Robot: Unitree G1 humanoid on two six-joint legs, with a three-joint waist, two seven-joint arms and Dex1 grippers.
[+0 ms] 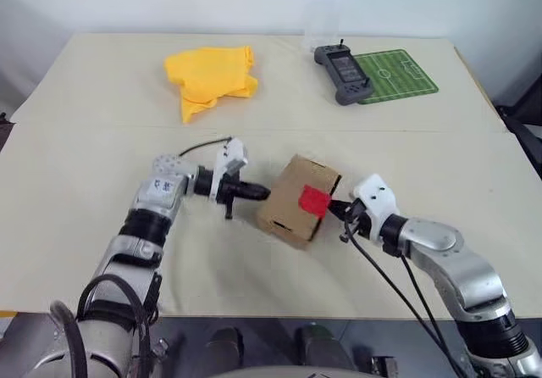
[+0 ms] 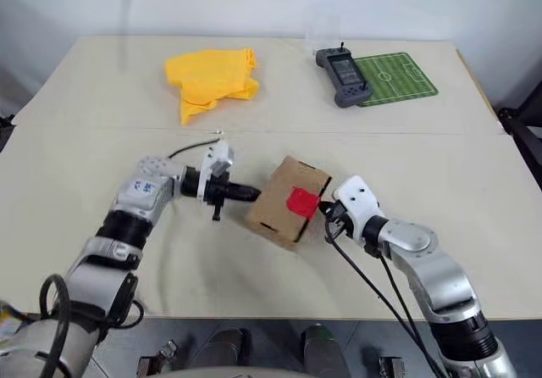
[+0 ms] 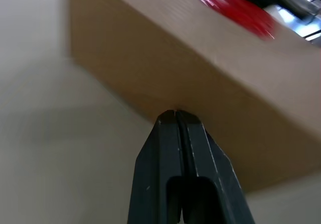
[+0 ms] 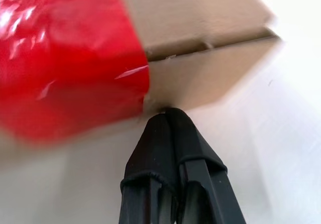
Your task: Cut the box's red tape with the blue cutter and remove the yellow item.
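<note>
Two grippers flank the box [image 1: 298, 200] from where I sit, one at each side. My left gripper [image 1: 262, 193] has its black fingers pressed together, the tips right against the box's plain brown side wall; nothing is held between them. My right gripper [image 1: 332, 209] is likewise closed with nothing in it, its tips at the box's opposite edge, just beside the red tape [image 1: 314, 198]. That tape patch wraps over the edge where the flap lid meets the side wall, and the lid is down. I see the box lying on the cream table [image 1: 76, 166], turned at an angle, near the front and roughly midway between my arms. Farther back, well apart from the box, a crumpled yellow cloth [image 1: 209, 78] lies to the left, and to the right a grey handheld controller [image 1: 343, 73] rests beside a green pitch-patterned mat [image 1: 398, 75].
</note>
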